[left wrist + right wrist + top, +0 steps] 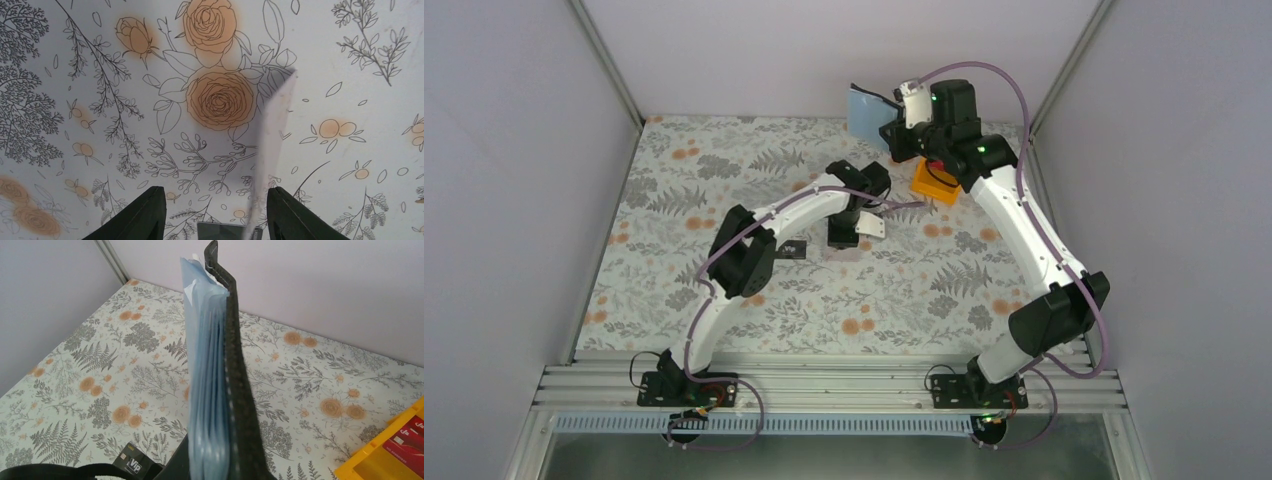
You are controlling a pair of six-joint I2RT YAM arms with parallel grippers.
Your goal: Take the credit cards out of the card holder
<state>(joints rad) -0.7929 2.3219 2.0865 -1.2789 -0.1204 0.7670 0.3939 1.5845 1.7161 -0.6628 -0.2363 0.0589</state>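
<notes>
Right gripper (894, 130) clamps the card holder (215, 390) upright near the tabletop's far edge. Left gripper (215, 192) gapes open mid-tabletop, pale card (275, 140) alongside.

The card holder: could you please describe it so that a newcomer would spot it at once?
At the far edge of the floral table, by the back wall, the right hand is raised. It grips the card holder: a black cover with pale blue sleeves, unlike the orange bin nearby.

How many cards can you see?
3. A black card lies on the table, a pale card shows blurred between the open left fingers, and a red card sits in the orange bin. More may hide in the card holder.
</notes>
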